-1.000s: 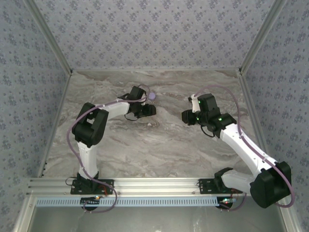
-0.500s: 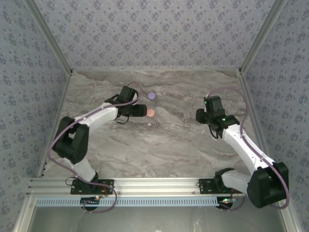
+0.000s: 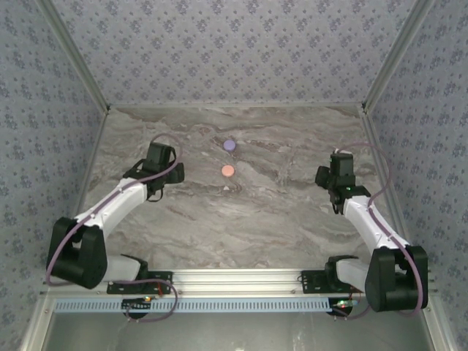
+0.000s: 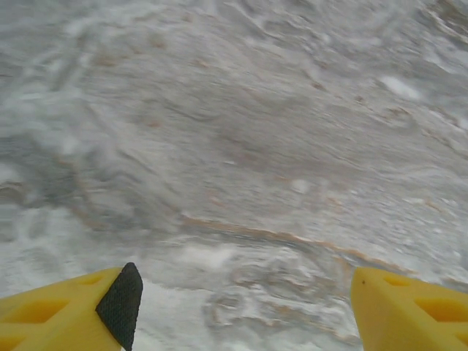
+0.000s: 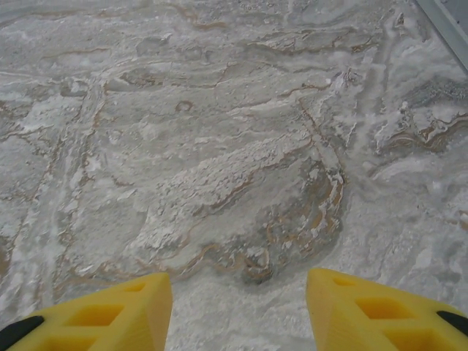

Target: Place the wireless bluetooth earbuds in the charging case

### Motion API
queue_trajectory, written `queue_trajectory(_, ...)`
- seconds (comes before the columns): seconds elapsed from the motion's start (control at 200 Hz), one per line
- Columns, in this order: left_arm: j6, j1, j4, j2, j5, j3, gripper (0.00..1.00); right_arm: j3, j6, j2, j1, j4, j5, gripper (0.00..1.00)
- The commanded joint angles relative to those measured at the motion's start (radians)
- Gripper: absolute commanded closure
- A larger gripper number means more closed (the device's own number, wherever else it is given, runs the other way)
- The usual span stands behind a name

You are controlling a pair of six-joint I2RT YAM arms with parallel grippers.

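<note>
Upper centre overhead, a pale speck (image 3: 228, 188), a mark in the marble, is seen just below the pink disc (image 3: 227, 171). Left gripper (image 4: 245, 292) and right gripper (image 5: 238, 292) are spread and empty; both are drawn back from the discs.

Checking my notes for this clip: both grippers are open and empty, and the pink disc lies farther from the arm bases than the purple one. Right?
No. The top external view shows the purple disc as the farther one and the pink disc as the nearer. The left gripper and right gripper are indeed open and empty.
</note>
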Motion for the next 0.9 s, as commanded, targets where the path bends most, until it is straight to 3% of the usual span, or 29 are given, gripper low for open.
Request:
queue_trajectory(0.0, 0.099, 0.031, 0.141, -0.067, -0.112, -0.078, 0.22, -0.056, -0.070, 0.016, -0.017, 0.185, -0.060, 0.44)
queue_trajectory(0.19, 0.215, 0.107, 0.482, -0.157, -0.025, -0.289, 0.20, -0.106, -0.145, 0.059, -0.028, 0.344, -0.096, 0.42)
queue_trajectory(0.385, 0.254, 0.212, 0.679, -0.177, 0.146, -0.397, 0.20, -0.150, -0.189, 0.116, -0.036, 0.496, -0.146, 0.40)
queue_trajectory(0.62, 0.294, 0.259, 0.928, -0.121, 0.261, -0.498, 0.20, -0.209, -0.228, 0.170, -0.051, 0.667, -0.174, 0.40)
queue_trajectory(0.895, 0.331, 0.290, 1.045, -0.028, 0.314, -0.522, 0.20, -0.200, -0.268, 0.219, -0.054, 0.717, -0.171, 0.40)
